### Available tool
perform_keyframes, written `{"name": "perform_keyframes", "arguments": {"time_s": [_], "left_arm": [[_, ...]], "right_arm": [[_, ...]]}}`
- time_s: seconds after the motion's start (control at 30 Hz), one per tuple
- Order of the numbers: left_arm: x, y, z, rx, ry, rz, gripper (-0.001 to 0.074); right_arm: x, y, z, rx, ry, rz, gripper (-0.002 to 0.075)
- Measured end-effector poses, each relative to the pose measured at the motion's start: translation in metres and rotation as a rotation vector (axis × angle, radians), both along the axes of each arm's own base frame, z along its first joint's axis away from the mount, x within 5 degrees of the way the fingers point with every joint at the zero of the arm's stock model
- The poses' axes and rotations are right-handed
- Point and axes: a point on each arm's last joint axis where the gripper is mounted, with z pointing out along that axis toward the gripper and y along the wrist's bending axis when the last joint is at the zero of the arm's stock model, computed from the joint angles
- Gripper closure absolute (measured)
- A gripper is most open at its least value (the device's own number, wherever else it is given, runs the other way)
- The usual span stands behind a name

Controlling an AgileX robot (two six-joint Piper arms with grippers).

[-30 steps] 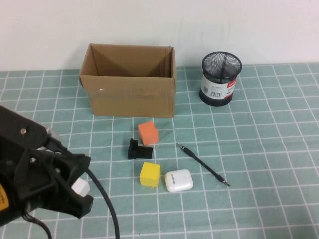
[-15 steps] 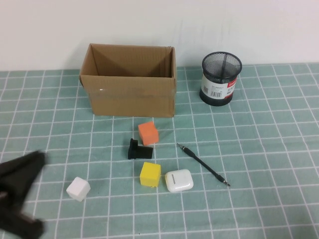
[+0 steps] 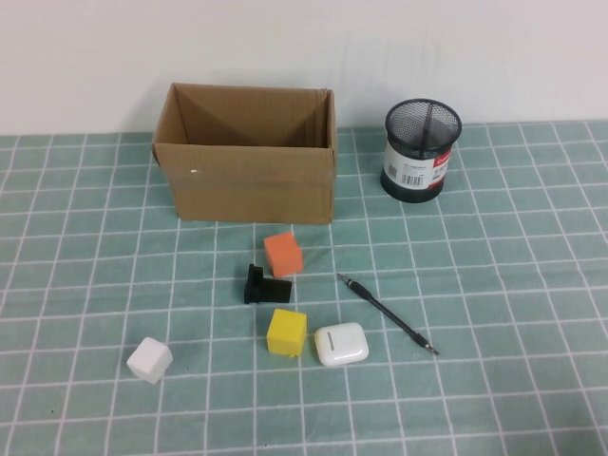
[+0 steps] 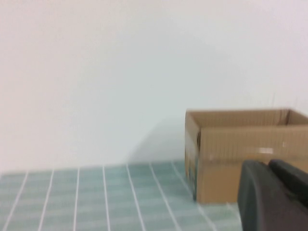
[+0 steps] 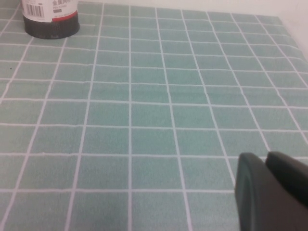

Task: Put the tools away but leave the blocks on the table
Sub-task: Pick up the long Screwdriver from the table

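Note:
The thin black pen-like rod (image 3: 385, 312) lies on the teal grid table (image 3: 513, 285), right of the blocks. The red-handled scissors are out of view. The orange block (image 3: 282, 255), yellow block (image 3: 286, 332) and white block (image 3: 149, 360) sit on the cloth. Neither arm shows in the high view. My left gripper (image 4: 268, 166) is shut and empty, high over the cloth, facing the cardboard box (image 4: 240, 144). My right gripper (image 5: 266, 159) is shut and empty above bare cloth (image 5: 144, 115).
The open cardboard box (image 3: 245, 180) stands at the back, its inside partly hidden. A black mesh pen cup (image 3: 421, 150) stands to its right and shows in the right wrist view (image 5: 50, 17). A black bracket piece (image 3: 263, 285) and a white earbud case (image 3: 341, 344) lie among the blocks.
My left arm has drawn back out of the lower left of the high view. The white block stays on the cloth where it was.

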Motion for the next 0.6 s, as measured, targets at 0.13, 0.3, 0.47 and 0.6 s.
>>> {"name": "perform_keyframes", "arguments": {"time_s": [0.13,0.3,0.47,0.6], "left_arm": [[0.001,0.001,-0.009,0.003,0.094,0.009,0.0736],[0.001,0.003,-0.024,0.025,0.254,0.028,0.0736],[-0.002,0.005,-0.038,0.053,0.409,0.047,0.0736],[-0.002,0.005,-0.039,0.055,0.422,0.049,0.0736]], "right_arm": [[0.000,0.000,0.000,0.000,0.000,0.000,0.0733],[0.000,0.000,0.000,0.000,0.000,0.000,0.0733],[0.000,0.000,0.000,0.000,0.000,0.000,0.0733],[0.000,0.000,0.000,0.000,0.000,0.000,0.0733]]}}
